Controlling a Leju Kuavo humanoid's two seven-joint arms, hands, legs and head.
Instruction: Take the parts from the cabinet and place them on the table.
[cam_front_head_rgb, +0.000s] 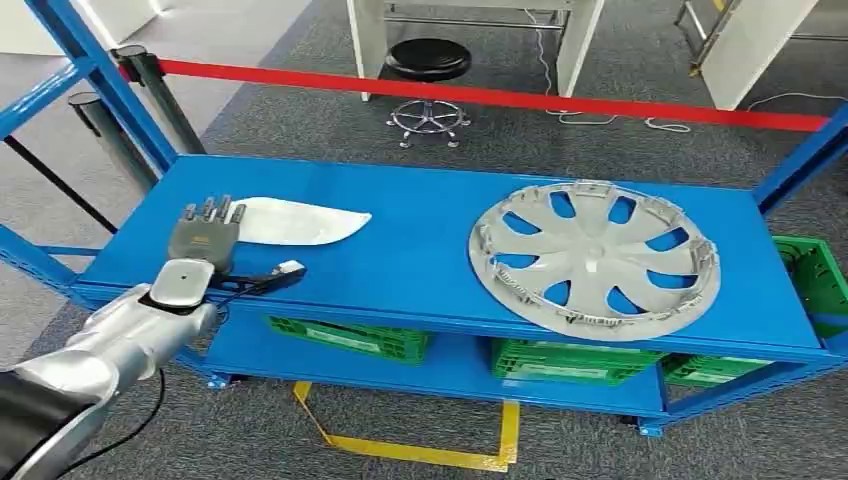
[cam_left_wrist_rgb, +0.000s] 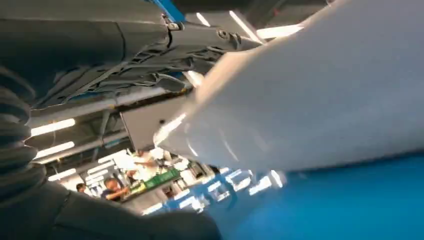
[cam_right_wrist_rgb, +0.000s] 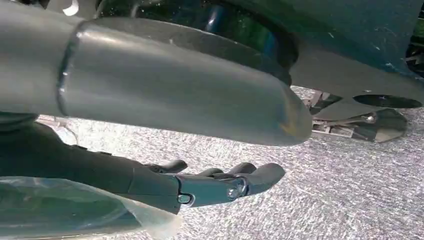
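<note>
A white curved panel (cam_front_head_rgb: 300, 222) lies on the left half of the blue cabinet's top shelf (cam_front_head_rgb: 410, 250). A silver wheel cover (cam_front_head_rgb: 594, 258) lies flat on the right half. My left hand (cam_front_head_rgb: 205, 238) is stretched out palm down at the panel's left end, fingers straight and the thumb sticking out to the right; it grips nothing. The left wrist view shows the white panel (cam_left_wrist_rgb: 320, 90) very close, above the blue shelf surface (cam_left_wrist_rgb: 350, 205). My right hand (cam_right_wrist_rgb: 215, 182) hangs over grey carpet with its fingers loosely extended and nothing in them.
Green crates (cam_front_head_rgb: 350, 338) (cam_front_head_rgb: 560, 360) sit on the lower shelf, and another (cam_front_head_rgb: 815, 275) is at the right end. Blue uprights frame both ends of the cabinet. A red barrier belt (cam_front_head_rgb: 500, 97) and a black stool (cam_front_head_rgb: 428, 62) stand behind it. Yellow floor tape (cam_front_head_rgb: 400, 450) lies in front.
</note>
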